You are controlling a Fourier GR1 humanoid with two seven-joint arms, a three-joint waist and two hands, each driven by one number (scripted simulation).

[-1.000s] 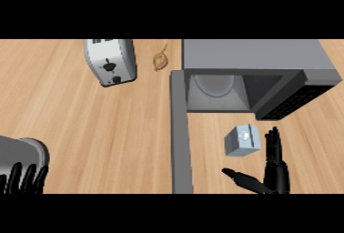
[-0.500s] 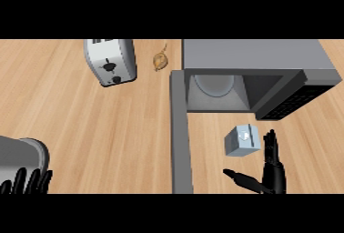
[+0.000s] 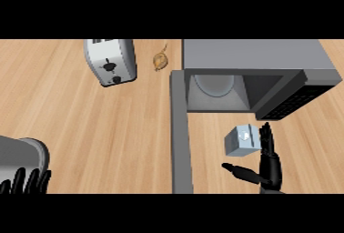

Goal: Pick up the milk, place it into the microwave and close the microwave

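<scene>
The milk point(image 3: 242, 140) is a small pale blue-grey carton standing on the wooden counter in front of the open microwave point(image 3: 255, 75). Its door point(image 3: 180, 136) swings out toward me as a long grey slab. My right hand point(image 3: 267, 161) is open just right of the carton, fingers straight and pointing away from me, thumb spread to the left below the carton. The fingertips reach alongside the carton's right face; contact is unclear. My left hand point(image 3: 25, 180) shows only as dark fingers at the lower left edge.
A silver toaster point(image 3: 110, 61) lies at the back left. A small tan object point(image 3: 160, 59) sits between it and the microwave. Inside the microwave a round glass plate point(image 3: 215, 84) is visible. A grey object point(image 3: 20, 154) fills the lower left corner.
My left hand has sunk lower toward the bottom edge. The right hand has edged slightly closer to the milk carton, which has stayed in place.
</scene>
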